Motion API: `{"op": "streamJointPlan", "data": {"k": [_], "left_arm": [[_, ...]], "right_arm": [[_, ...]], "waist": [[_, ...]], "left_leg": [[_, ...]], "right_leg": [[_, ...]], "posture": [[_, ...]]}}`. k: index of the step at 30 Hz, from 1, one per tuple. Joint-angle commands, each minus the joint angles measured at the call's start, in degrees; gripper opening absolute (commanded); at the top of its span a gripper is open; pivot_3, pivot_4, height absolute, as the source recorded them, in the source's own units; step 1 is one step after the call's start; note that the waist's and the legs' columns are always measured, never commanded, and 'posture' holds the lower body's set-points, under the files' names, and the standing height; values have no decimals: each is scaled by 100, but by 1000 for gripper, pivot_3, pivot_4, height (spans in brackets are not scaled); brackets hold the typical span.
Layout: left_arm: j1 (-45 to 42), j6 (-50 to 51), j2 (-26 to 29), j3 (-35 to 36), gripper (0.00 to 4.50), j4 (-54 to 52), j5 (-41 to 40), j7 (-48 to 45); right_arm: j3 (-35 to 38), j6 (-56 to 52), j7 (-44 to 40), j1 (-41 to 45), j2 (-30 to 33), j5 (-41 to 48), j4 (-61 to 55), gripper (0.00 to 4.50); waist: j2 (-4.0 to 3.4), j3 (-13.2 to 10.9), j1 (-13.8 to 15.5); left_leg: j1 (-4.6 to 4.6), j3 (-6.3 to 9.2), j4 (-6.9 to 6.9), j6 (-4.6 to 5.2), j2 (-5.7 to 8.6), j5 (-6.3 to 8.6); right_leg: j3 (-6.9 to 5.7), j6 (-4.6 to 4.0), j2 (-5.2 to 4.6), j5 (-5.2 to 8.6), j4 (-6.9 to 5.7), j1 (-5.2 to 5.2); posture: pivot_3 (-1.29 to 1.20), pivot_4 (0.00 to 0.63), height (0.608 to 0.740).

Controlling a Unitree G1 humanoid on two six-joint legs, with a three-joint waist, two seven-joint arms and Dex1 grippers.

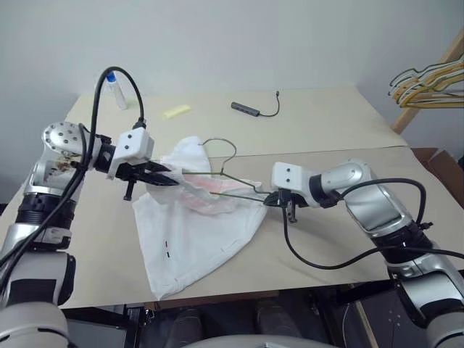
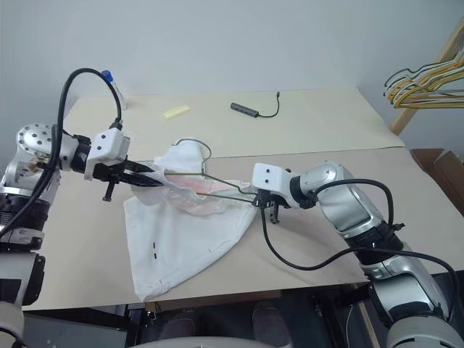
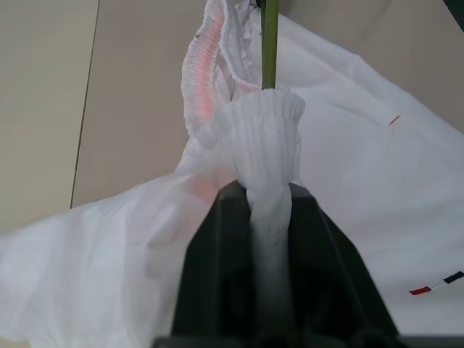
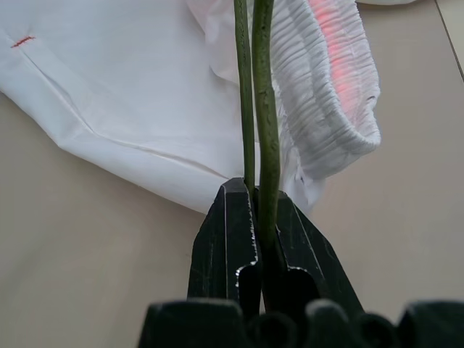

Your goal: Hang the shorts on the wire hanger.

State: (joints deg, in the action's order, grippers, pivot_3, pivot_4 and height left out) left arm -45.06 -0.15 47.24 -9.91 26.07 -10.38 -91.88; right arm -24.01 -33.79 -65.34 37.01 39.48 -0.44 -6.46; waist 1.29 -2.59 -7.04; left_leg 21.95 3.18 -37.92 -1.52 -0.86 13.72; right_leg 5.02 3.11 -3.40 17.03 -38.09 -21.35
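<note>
Currently mid-threading: left gripper (image 1: pixel 168 177) fingers pinch the gathered waistband of the shorts (image 1: pixel 192 243), which are draped mid-bench; right gripper (image 1: pixel 272 199) fingers clamp the wire hanger (image 1: pixel 226 172) at its right corner. Next: likely pull the waistband further along the wire.

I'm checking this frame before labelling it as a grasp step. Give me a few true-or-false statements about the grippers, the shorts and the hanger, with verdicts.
1. The left gripper is shut on the waistband of the shorts. True.
2. The right gripper is open above the table. False: it is shut on the wire hanger.
3. The shorts hang clear of the table. False: most of the cloth lies on the tabletop.
4. A bunch of yellow and dark hangers hangs at the robot's right, off the table. True.
5. A small yellow item lies on the far part of the table. True.
</note>
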Motion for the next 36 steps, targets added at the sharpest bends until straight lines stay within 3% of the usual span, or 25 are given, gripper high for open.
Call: {"op": "streamJointPlan", "data": {"k": [1, 8, 12, 18, 22, 26, 30, 36], "left_arm": [[-238, -141, -21, 45, 35, 97, 111, 53], [-272, -386, -66, 238, 35, 184, 82, 247], [-271, -448, 2, 393, 0, 195, -30, 203], [-298, -381, -71, 526, 0, 333, 46, 583], [-299, -215, -274, 816, 0, 416, -302, 690], [-152, -222, -291, 865, 0, 335, -319, 698], [-91, -169, -307, 902, 0, 260, -333, 810], [-35, -134, -293, 910, 0, 120, -344, 876]], "right_arm": [[166, 121, 38, 69, 25, 48, -236, 0], [387, 1521, 619, -156, -5, -222, -8, 0], [889, 1521, 796, -144, 55, 38, 159, 1150], [1801, 1109, 750, -251, 409, 576, -51, 3274], [2443, -65, 996, -362, 419, 1108, -301, 4431], [2980, -804, 925, -885, 370, 1917, -758, 4431], [2660, -1675, 1048, -1143, 129, 2341, -832, 4431], [2002, -2123, 1690, -882, -867, 2307, -257, 4431]], "waist": [[0, 0, 0], [0, 0, 0], [0, 0, -3], [0, 0, 3], [1, 1, 3], [2, 1, 1], [2, 1, -34], [2, 2, -59]], "left_leg": [[0, 0, 0, 0, 0, 0], [1, 0, 0, 0, 0, 0], [-1, 0, 0, 0, -1, 0], [1, 0, 0, 0, 1, 0], [1, 2, 0, 0, -1, 0], [2, 3, 0, 0, -1, 0], [-2, -2, -1, 1, 0, 0], [-10, 1, 0, 2, -5, -1]], "right_leg": [[0, 0, 0, 0, 0, 0], [1, 0, -1, 0, 0, 0], [1, 0, 0, 0, -1, 0], [1, 0, -2, 0, 0, 1], [-1, 0, -2, 0, -2, 1], [0, -1, -1, 0, -1, 0], [5, -1, -2, -1, -3, 3], [7, -1, 6, -1, -10, 4]], "posture": [[-84, 0, 740], [-88, 0, 740], [-90, 0, 740], [-97, 0, 740], [-98, 0, 740], [-102, 0, 740], [-103, 0, 740], [-100, 0, 740]]}}
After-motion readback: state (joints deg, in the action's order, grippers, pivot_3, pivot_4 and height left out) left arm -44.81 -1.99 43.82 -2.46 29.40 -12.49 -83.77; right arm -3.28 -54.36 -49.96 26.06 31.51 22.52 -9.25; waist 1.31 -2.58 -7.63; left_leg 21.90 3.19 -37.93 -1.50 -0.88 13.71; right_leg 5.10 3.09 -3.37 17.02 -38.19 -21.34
